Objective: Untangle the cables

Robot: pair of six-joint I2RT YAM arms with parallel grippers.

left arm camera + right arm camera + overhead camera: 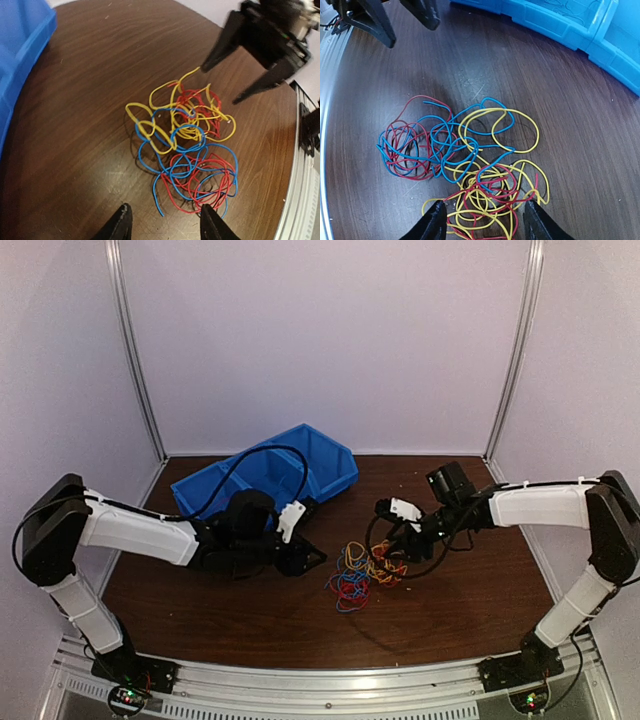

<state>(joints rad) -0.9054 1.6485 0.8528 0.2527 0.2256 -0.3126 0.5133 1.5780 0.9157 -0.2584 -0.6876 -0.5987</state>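
**Desk editor:** What does the view from above show?

**Photographer:** The cables [362, 575] lie knotted mid-desk [220, 620]. The left hand [310, 560] and right hand [392, 548] face each other across them, likely to pull opposite ways.

**Desk editor:** And the left wrist view?

**Photographer:** Its hand is partly open and empty, with red-blue loops just ahead.

**Photographer:** The right wrist view shows the same: parted, holding nothing, straddling the yellow-red clump. A blue bin [290, 475] sits at the top right. The crossings are the obstacle.

blue bin [20, 55] cut off at the left edge, cables [361, 571] too small overhead — strands indistinguishable
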